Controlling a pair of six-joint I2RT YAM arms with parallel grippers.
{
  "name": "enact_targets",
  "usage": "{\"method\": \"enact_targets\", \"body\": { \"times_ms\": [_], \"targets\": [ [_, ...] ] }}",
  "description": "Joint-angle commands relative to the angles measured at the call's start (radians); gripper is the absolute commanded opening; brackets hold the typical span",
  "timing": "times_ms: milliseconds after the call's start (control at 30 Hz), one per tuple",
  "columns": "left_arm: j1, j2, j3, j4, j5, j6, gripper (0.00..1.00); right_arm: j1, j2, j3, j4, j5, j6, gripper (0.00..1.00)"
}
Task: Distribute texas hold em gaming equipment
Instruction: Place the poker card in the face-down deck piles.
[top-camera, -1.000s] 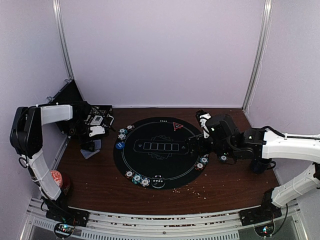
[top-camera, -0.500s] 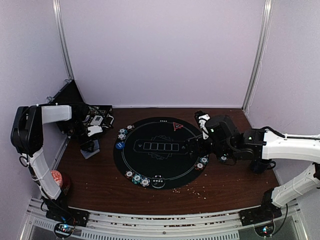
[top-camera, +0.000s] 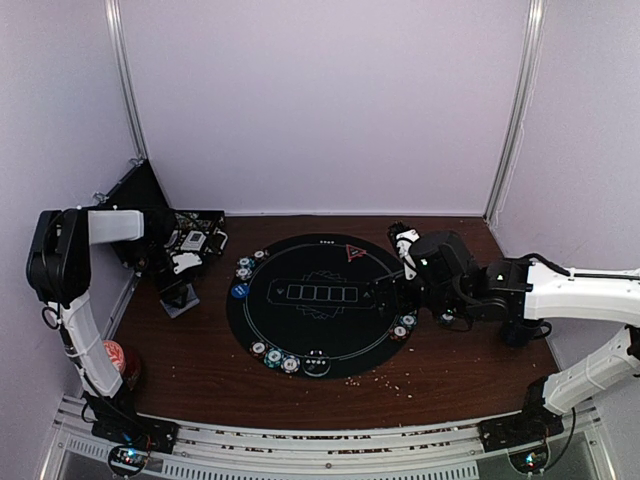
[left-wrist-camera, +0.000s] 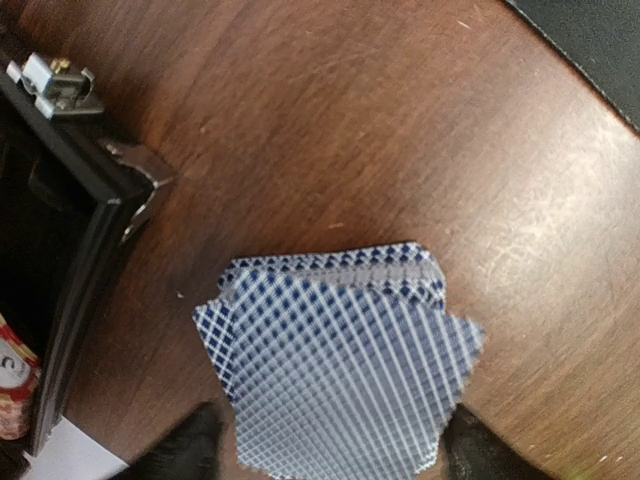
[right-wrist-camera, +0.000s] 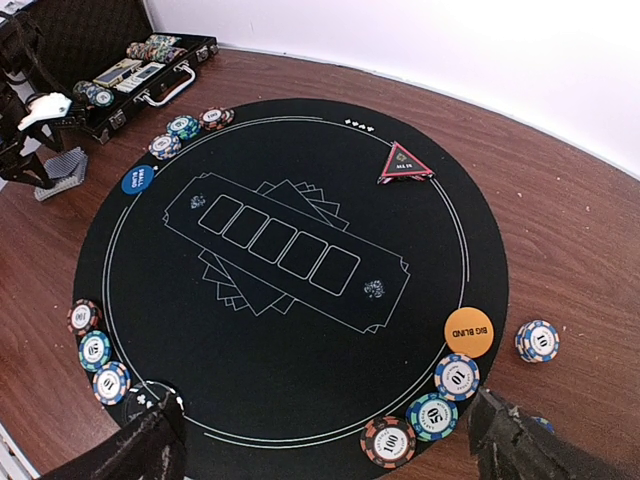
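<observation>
The card deck (left-wrist-camera: 340, 360) sits squarely between the fingertips of the left hand (left-wrist-camera: 333, 452), clasped or released I cannot tell, while the right hand (right-wrist-camera: 335, 445), spread wide, hovers well apart.

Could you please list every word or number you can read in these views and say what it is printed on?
"BIG BLIND": on the orange button.
"100": on the red chip.
"10": on the white chip just below the orange button.
Too small or blurred to read: the print on the blue button, the red triangle marker and the teal chip.
</observation>
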Motion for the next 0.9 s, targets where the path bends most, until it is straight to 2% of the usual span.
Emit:
{"method": "enact_targets", "body": {
  "times_ms": [0, 67, 100, 433, 867],
  "targets": [
    [0.016, 0.01, 0.028, -0.01, 0.012, -0.018, 0.89, 0.007, -0.02, 0.003, 0.006, 0.014, -0.016, 1.0],
    [0.016, 0.009, 0.031, -0.01, 0.012, -0.019, 0.97, 0.008, -0.02, 0.004, 0.007, 0.013, -0.016, 1.0],
    [0.016, 0.009, 0.033, -0.01, 0.01, -0.019, 0.98, 0.009, -0.02, 0.003, 0.006, 0.014, -0.017, 1.0],
    [0.016, -0.026, 0.055, -0.007, 0.015, -0.032, 0.98, 0.012, -0.02, 0.005, 0.005, 0.016, -0.019, 1.0],
    [0.025, 0.035, 0.04, -0.002, 0.026, -0.042, 0.98, 0.019, -0.023, 0.003, 0.005, 0.025, -0.019, 1.0]
  ]
}}
